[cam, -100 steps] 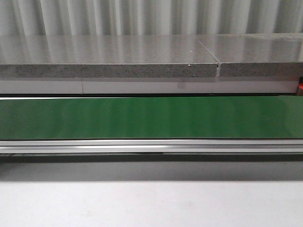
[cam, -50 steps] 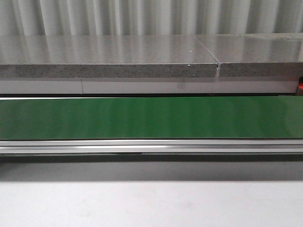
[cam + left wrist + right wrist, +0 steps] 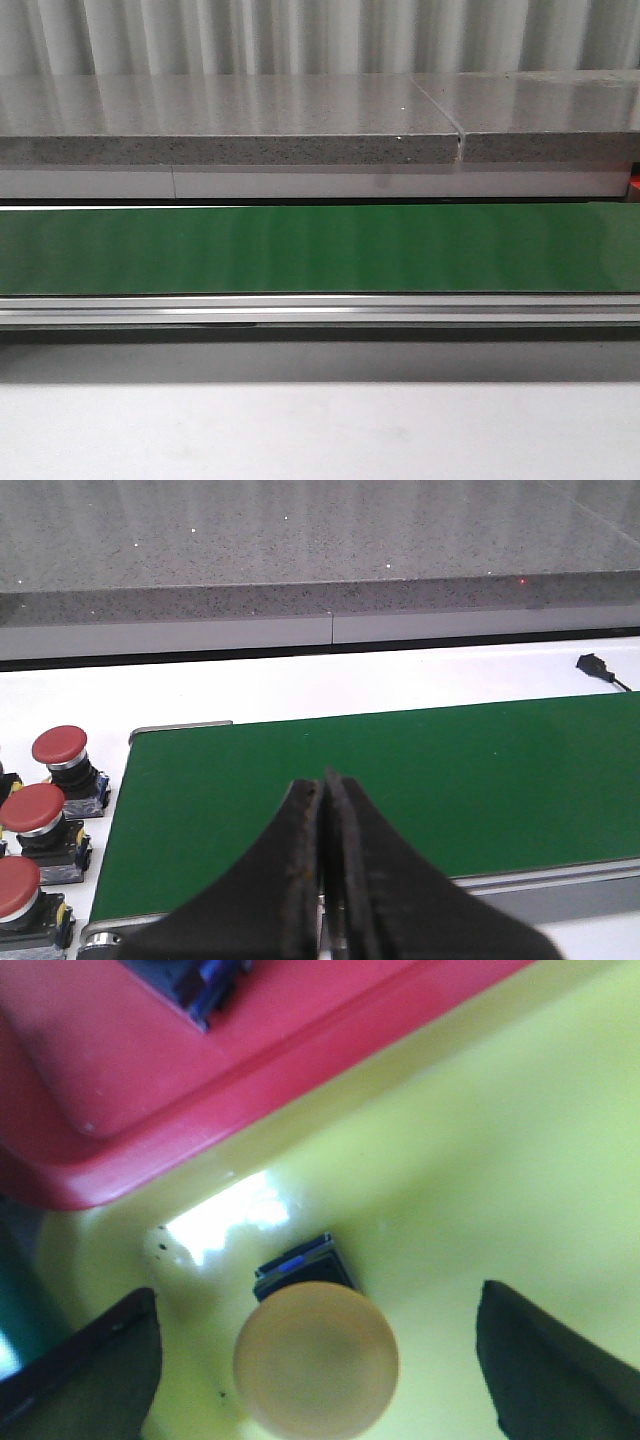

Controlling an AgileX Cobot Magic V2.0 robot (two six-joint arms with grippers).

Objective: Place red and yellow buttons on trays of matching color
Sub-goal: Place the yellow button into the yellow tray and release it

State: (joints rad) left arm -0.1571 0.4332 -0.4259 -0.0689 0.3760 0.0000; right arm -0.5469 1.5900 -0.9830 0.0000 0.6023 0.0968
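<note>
Yellow button [image 3: 316, 1358] sits upright on my yellow tray [image 3: 520, 1180], between the wide-spread fingers of my right gripper [image 3: 320, 1360], which touch nothing. Red tray [image 3: 150, 1070] lies at its 11 o'clock. My left gripper [image 3: 324, 880] is pressed closed and empty over the belt [image 3: 420, 780]; three red buttons [image 3: 33, 810] stand at its 9 o'clock.

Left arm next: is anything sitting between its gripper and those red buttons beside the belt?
Nothing visible. The left gripper, shut, hangs over the green belt; the three red buttons stand off the belt's end on the white table.
</note>
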